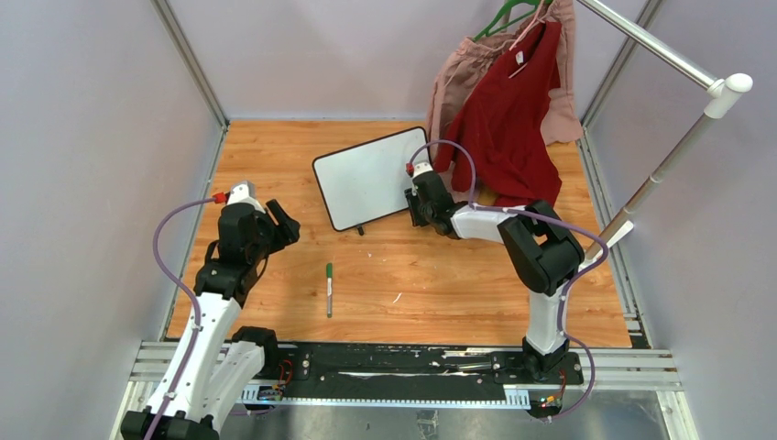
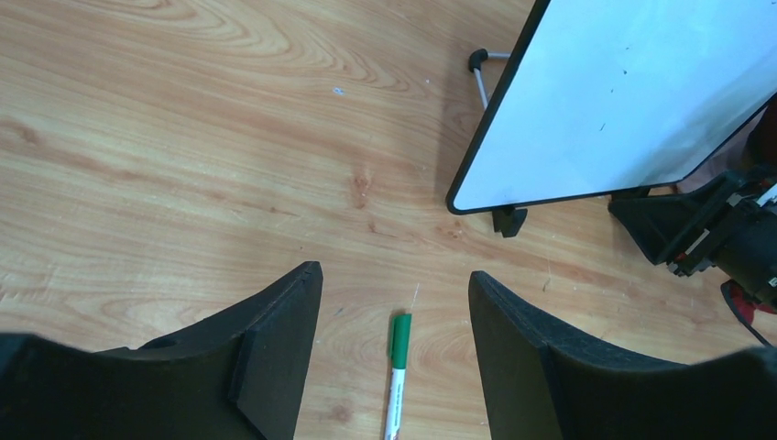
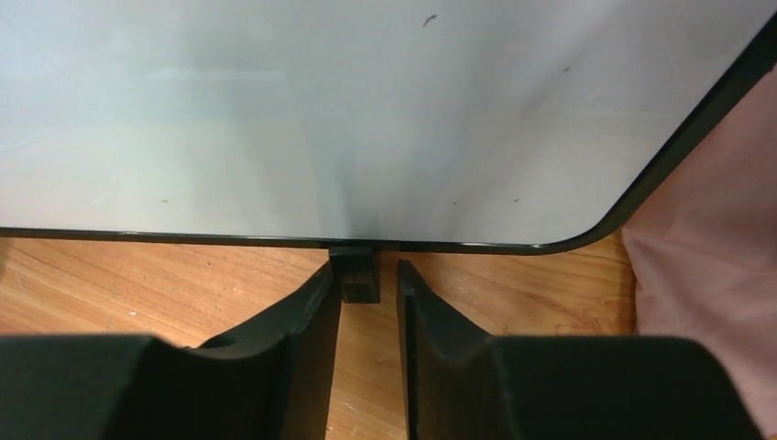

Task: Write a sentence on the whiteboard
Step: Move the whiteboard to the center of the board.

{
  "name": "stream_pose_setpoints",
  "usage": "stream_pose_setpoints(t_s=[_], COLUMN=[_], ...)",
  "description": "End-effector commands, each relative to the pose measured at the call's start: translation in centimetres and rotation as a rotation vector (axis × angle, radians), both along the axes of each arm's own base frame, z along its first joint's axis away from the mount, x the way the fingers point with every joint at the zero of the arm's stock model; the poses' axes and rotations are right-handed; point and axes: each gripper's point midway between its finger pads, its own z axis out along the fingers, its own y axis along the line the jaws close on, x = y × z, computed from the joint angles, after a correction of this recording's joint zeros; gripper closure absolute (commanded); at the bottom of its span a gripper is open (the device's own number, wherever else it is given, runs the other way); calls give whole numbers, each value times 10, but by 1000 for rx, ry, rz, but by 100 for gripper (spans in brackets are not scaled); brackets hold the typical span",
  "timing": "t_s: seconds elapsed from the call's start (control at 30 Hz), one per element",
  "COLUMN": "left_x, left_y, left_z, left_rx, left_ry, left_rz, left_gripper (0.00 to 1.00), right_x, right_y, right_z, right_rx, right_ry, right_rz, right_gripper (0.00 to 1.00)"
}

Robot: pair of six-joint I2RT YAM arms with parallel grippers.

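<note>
The whiteboard stands tilted on its little black feet at the middle back of the wooden table. Its white face is blank except for a few tiny specks, and no green sentence shows on it in the left wrist view or the right wrist view. A green-capped marker lies on the table in front of it. My left gripper is open and empty, with the marker's cap below and between its fingers. My right gripper is at the board's right lower edge, jaws narrowly apart around a black foot.
A red garment and a pink one hang from a green hanger on a metal rack at the back right, right beside the board and my right arm. Grey walls enclose the table.
</note>
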Motion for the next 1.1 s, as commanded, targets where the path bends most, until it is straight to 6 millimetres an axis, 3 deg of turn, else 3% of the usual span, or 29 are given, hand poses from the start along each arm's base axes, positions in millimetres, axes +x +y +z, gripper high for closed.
stream_pose_setpoints(t_s=[0.0, 0.13, 0.3, 0.6, 0.9, 1.07], left_x=[-2, -3, -5, -6, -7, -7], left_y=[-4, -5, -5, -7, -10, -11], left_z=[0, 0, 0, 2, 3, 2], left_rx=[5, 1, -1, -3, -9, -12], left_ry=[-9, -10, -14, -26, -31, -33], left_rz=[-30, -34, -38, -45, -55, -57], left_gripper=[35, 35, 35, 35, 35, 35], right_x=[8, 0, -8, -30, -53, -68], right_y=[0, 0, -7, -12, 0, 18], right_z=[2, 1, -1, -3, -6, 0], right_rx=[-3, -9, -16, -87, -117, -113], right_ry=[-18, -18, -16, -26, -30, -37], right_rz=[-35, -61, -114, -108, -74, -56], right_gripper=[73, 85, 94, 96, 97, 98])
